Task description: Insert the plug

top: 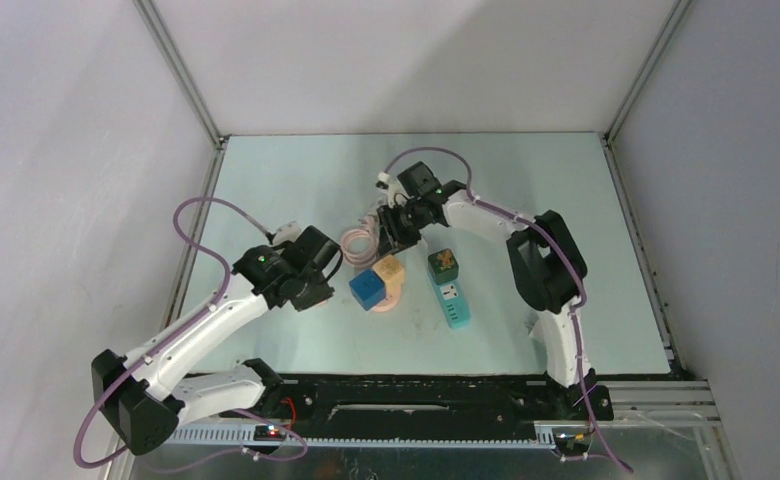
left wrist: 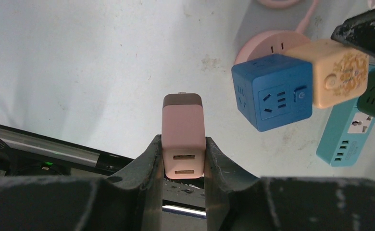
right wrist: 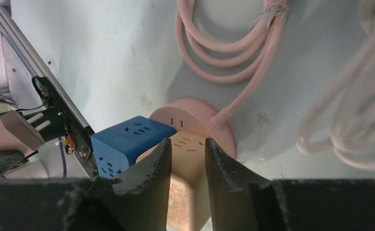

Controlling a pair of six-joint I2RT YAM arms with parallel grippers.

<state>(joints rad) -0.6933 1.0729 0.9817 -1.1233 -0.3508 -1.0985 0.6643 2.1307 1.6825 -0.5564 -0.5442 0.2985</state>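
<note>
Both jaws of the left gripper [left wrist: 183, 156] pinch the pink plug [left wrist: 183, 122] by its sides, its long axis pointing straight ahead, prongs seemingly at the far tip. From it the blue cube [left wrist: 272, 91] sits ahead and rightward, near but not touching. Against that cube's right side is the beige cube [right wrist: 185, 192], which the right gripper [right wrist: 188, 144] is close to, so the left arm makes the approach.

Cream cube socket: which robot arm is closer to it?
Right. The right arm has its jaws close to the cream plastic cube socket. The left arm holds a pink charger farther off, past the blue cube socket.
</note>
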